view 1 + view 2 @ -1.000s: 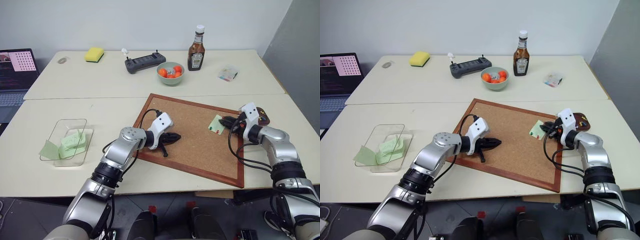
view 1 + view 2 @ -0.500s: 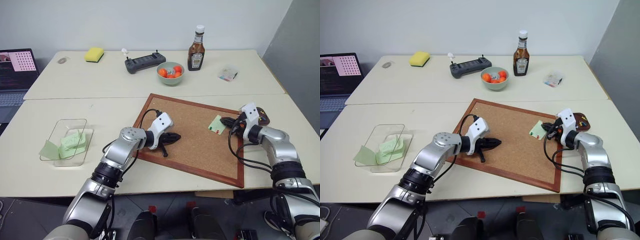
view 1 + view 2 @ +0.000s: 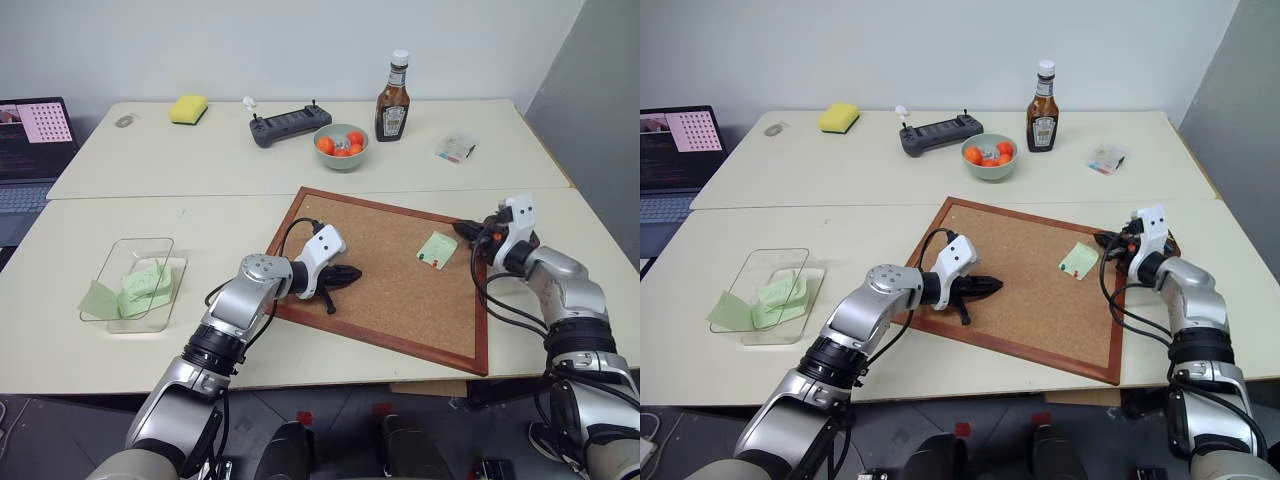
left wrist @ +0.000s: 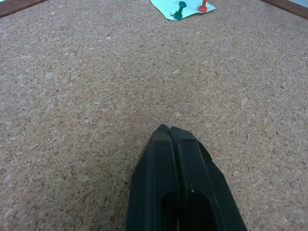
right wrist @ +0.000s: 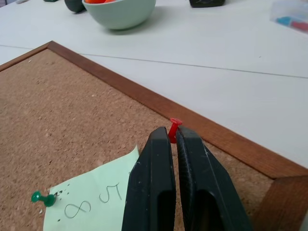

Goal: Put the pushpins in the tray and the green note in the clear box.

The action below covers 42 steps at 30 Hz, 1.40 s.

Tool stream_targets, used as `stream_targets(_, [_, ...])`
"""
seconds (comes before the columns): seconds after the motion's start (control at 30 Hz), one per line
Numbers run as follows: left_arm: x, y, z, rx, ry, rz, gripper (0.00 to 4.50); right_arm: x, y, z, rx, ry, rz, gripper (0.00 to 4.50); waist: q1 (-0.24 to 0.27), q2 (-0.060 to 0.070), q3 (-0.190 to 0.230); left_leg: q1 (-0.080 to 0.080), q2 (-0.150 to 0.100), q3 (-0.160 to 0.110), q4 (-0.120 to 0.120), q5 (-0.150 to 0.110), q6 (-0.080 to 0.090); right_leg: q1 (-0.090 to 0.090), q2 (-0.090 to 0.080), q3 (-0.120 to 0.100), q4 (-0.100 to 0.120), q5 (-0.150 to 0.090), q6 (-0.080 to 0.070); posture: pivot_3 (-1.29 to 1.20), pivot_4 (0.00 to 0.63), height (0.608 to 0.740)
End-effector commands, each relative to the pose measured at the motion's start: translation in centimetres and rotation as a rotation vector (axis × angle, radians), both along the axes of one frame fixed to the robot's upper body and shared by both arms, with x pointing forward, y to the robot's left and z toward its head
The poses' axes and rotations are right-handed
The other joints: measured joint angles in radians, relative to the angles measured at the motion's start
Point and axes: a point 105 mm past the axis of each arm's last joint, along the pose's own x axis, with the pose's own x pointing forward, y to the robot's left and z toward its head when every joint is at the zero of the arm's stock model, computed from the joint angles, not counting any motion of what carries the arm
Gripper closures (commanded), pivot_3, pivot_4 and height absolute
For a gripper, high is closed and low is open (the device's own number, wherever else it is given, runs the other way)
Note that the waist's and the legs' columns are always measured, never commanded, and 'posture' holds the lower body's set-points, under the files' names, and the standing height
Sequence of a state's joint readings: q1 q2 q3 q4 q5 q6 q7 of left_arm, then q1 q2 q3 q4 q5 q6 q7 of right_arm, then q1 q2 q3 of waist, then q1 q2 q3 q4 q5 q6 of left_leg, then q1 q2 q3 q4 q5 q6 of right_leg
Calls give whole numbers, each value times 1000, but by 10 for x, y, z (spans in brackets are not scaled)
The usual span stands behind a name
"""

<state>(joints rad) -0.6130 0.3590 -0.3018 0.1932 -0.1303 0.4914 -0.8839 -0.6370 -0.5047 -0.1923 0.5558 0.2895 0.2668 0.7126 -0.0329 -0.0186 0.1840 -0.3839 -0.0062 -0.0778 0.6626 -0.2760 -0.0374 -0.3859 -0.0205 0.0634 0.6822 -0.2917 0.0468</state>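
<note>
Head view: the clear box (image 3: 135,283) sits at left, the green note (image 3: 437,248) right of centre on the cork board (image 3: 390,275).

Left wrist: left gripper (image 4: 169,131) clenched, empty.

Right wrist: right gripper (image 5: 172,134) pinches a red pushpin (image 5: 173,129); note reads "85".

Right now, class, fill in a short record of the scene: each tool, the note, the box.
Right tool: shut on a tiny red-headed pushpin
Left tool: shut, empty, over the wood-framed cork board
Small pale green paper note: lying on the board, a green pin stuck in it
Transparent rectangular plastic box: holds green paper slips
</note>
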Motion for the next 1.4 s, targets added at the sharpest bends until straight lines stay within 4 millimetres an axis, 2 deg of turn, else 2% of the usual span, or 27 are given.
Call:
stream_targets(0.03, [-1,1,1,28,-19,-7,4500,0,-35,36,-82,-154,-215,4458,0,0,0,0,0,0,0,0,0,0,0,0,0,0,0,0,150,740])
stream_targets(0.17, [-3,2,-3,49,-13,-14,4500,-3,-63,39,-112,-149,-375,4458,0,0,0,0,0,0,0,0,0,0,0,0,0,0,0,0,150,740])
stream_targets(0.33, [-3,1,-3,60,-13,-22,4500,-6,-85,25,-95,-62,-482,4458,-3,0,0,0,0,1,0,0,0,0,0,1,0,0,0,0,150,740])
stream_targets(0.57, [-3,1,-3,60,-11,-24,4500,-4,-81,8,-22,25,-437,4458,-2,1,0,0,0,1,0,0,0,0,0,2,0,0,0,0,150,740])
stream_targets(0.87, [-3,2,-3,59,-11,-15,4500,6,-77,4,-3,42,-414,4458,-3,1,0,0,0,2,0,0,0,0,0,2,0,0,0,0,150,740])
stream_targets(0.93, [-2,3,-3,56,-14,-5,4500,8,-76,4,-8,39,-411,3933,-2,1,0,0,0,2,0,0,0,0,0,2,0,0,0,0,150,740])
stream_targets(1.0, [-2,4,-2,56,-15,0,4500,9,-76,4,-12,36,-409,3684,-2,1,0,0,0,2,0,0,0,0,0,2,0,0,0,0,150,740])
stream_targets(1.13, [-2,4,-2,56,-14,3,4500,9,-78,4,-32,32,-409,2644,-3,1,0,0,0,2,0,0,0,0,0,2,0,0,0,0,150,740])
stream_targets(1.27, [-1,3,-2,53,-15,2,4500,9,-80,7,-40,24,-407,2048,-3,1,0,0,0,2,0,0,0,0,0,2,0,0,0,0,150,740])
stream_targets(1.33, [-1,2,-1,52,-15,0,4500,8,-81,10,-45,8,-408,1549,-3,1,0,0,0,2,0,0,0,0,0,2,0,0,0,0,150,740])
stream_targets(1.4, [-1,2,-1,52,-14,-2,4500,6,-78,22,-61,-48,-383,1140,-3,1,0,0,0,2,0,0,0,0,0,2,0,0,0,0,150,740])
